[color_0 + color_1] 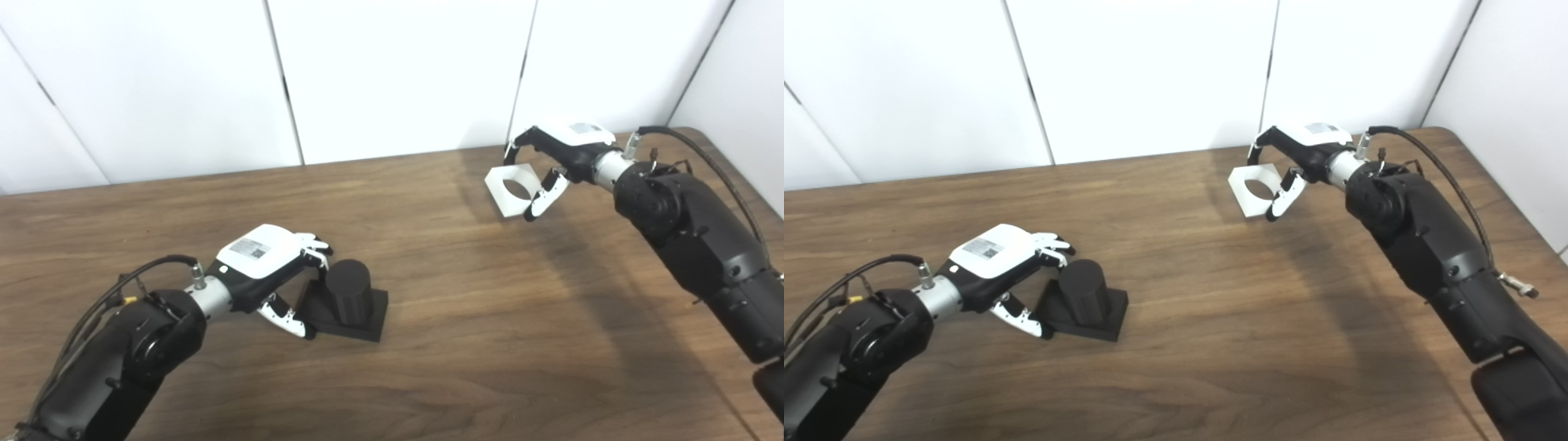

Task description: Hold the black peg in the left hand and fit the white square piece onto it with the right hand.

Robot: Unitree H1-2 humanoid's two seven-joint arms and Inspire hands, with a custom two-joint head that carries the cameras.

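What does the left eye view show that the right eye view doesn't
Only the left eye view shows more of the wall on the left. Only the right eye view shows a silver fitting on the right forearm, and more of the wall on the right. Both show the left hand around the black peg on the table, and the right hand gripping the white square piece at the far side.
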